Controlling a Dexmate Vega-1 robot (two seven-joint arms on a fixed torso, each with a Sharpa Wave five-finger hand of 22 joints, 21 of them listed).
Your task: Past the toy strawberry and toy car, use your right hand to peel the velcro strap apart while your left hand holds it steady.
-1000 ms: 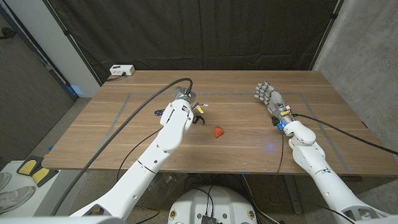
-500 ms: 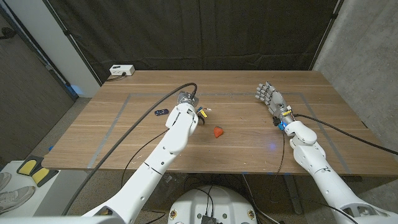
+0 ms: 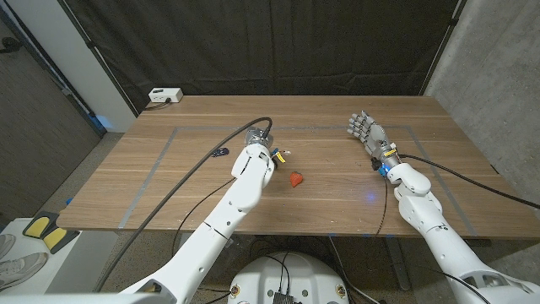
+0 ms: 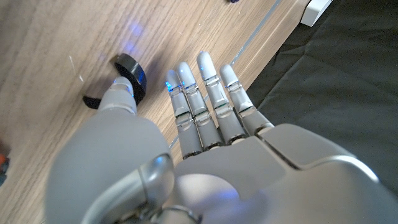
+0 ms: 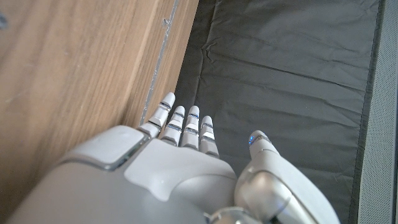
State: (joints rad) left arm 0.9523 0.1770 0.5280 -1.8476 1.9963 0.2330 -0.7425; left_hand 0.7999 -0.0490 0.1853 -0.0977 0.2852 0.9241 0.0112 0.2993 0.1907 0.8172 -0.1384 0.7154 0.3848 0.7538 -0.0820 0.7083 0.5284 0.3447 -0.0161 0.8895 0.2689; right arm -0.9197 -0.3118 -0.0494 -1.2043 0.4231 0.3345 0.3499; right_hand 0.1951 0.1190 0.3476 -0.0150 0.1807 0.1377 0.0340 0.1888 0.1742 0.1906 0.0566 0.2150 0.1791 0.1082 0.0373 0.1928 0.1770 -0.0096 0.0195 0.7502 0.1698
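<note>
Sliding rightward over the last second, the part-open left hand (image 4: 205, 112) now reaches the velcro strap (image 4: 127, 78) beyond the toy strawberry (image 3: 294, 179), ungripped; right hand (image 3: 369, 133) waits open, well apart.

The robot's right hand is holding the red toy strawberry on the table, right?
Not quite. The head view shows the right hand open and holding nothing, well apart from the red toy strawberry, which lies on the wooden table untouched, near the left arm.

R hand (image 5: 180, 168), fingers straight, holding nothing, over wooden table (image 5: 74, 68) by black curtain (image 5: 286, 68).
</note>
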